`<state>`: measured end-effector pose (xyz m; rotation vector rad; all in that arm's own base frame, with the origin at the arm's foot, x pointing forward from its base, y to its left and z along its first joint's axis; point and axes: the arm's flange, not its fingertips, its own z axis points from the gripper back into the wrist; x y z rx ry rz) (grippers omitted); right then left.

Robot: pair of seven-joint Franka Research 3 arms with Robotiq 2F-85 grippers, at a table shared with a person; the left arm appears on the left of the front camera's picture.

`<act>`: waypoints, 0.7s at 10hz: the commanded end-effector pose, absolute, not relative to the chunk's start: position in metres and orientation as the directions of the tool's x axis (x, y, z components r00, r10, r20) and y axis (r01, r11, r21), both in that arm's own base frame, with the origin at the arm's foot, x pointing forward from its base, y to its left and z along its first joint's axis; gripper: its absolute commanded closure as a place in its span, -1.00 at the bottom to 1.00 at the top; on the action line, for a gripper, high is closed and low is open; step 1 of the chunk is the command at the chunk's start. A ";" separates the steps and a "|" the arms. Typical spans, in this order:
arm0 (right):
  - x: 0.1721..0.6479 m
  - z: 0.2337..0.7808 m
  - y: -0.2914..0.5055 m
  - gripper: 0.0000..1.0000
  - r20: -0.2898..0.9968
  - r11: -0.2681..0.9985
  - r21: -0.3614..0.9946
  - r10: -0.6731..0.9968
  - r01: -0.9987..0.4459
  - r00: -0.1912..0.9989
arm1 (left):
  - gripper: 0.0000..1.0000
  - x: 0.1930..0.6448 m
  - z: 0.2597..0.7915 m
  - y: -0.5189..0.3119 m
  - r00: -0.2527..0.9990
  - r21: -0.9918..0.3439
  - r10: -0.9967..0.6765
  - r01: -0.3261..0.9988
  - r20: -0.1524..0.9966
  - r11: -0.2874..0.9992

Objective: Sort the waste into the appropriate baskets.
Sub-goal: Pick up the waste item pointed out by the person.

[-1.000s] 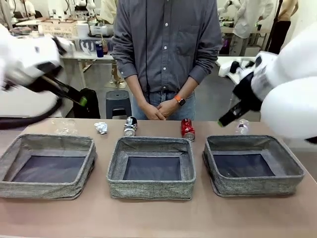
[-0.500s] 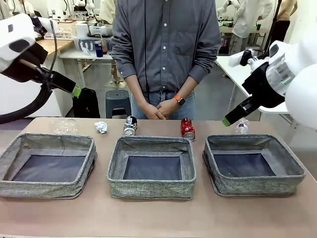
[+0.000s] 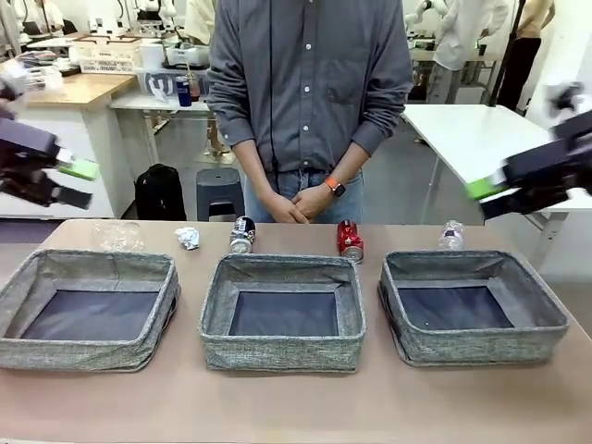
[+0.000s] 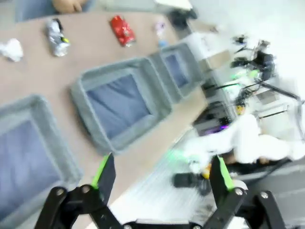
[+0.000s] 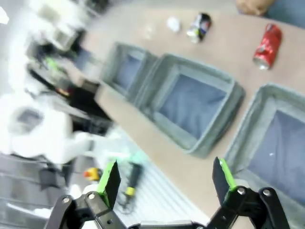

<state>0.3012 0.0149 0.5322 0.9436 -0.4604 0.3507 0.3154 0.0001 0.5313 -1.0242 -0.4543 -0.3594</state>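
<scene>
Left claw (image 3: 79, 183) and right claw (image 3: 495, 194) are hanging open, empty; both are pulling up and out to the sides, clear of the middle basket (image 3: 282, 266).

Bright, even, diffuse light fills the front view: the counter (image 3: 296, 407) is crisp, with only soft shadow inside the baskets (image 3: 282, 266). The left jaws at 9 o'clock and the right jaws at 3 o'clock smear with motion blur. Both wrist views are tilted and blurred. The left washes out to white glare toward 3 o'clock, the right toward 9 o'clock.
</scene>
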 end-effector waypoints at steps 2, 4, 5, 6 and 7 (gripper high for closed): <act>0.287 0.496 -0.059 -1.00 0.293 0.236 0.951 -0.479 -0.200 0.828 | -1.00 0.312 0.516 0.027 0.915 -0.954 0.357 0.083 0.188 0.289; 0.296 0.522 -0.063 -1.00 0.406 0.379 0.870 -0.190 -0.315 0.894 | -1.00 0.322 0.529 0.011 0.854 -0.792 0.412 -0.001 0.317 0.610; 0.296 0.522 -0.063 -1.00 0.406 0.379 0.870 -0.190 -0.315 0.894 | -1.00 0.325 0.517 0.051 0.928 -0.939 0.280 0.155 0.244 0.306; 0.296 0.522 -0.063 -1.00 0.406 0.379 0.870 -0.190 -0.315 0.894 | -1.00 0.325 0.517 0.051 0.928 -0.939 0.280 0.155 0.244 0.306; 0.296 0.522 -0.063 -1.00 0.406 0.379 0.870 -0.190 -0.315 0.894 | -1.00 0.325 0.517 0.051 0.928 -0.939 0.280 0.155 0.244 0.306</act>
